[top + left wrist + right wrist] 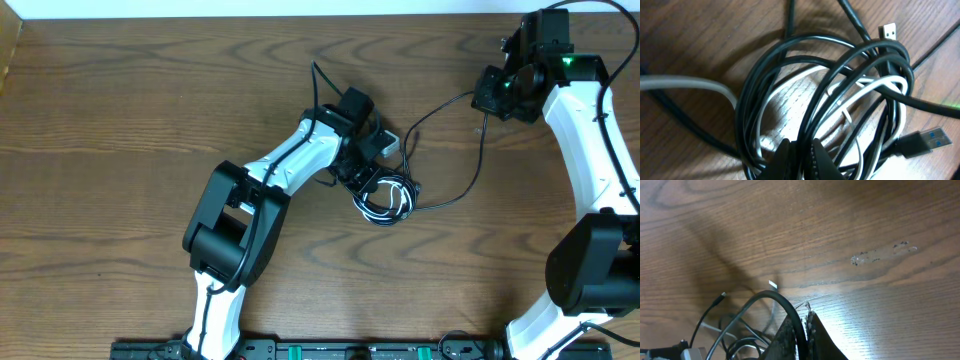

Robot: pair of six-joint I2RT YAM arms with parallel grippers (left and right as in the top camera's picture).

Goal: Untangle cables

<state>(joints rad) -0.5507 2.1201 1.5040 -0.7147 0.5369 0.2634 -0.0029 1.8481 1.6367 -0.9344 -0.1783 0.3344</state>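
Where the left arm ends near the centre of the overhead view, a small coil of cables is seen lying on the desk, partly covered by the wrist. In the left wrist view the coil is shown close up. Several turns of the black cable are wound around and through loops of the white cable, and which strand passes over which cannot be followed at every crossing. The left jaws are seen closed at the bottom edge of that view, pinched on black strands at the lower rim of the coil; only their tips are in frame. A silver plug lies at the upper right, just outside the coil, and a black-bodied plug with a blue tongue sticks out at the lower right. A pale grey strand enters from the left edge, blurred, and what it belongs to cannot be told.

From the coil two lengths of black cable are led across the desk to the upper right of the overhead view, where the tip of the right arm is met. The right jaws are hidden from above by the wrist. In the right wrist view they are seen closed on the black cable at the bottom edge, the cable arching up and to the left. More strands at the lower left of that view are dark and cut off. A pale scuff is seen on the wood at the right.
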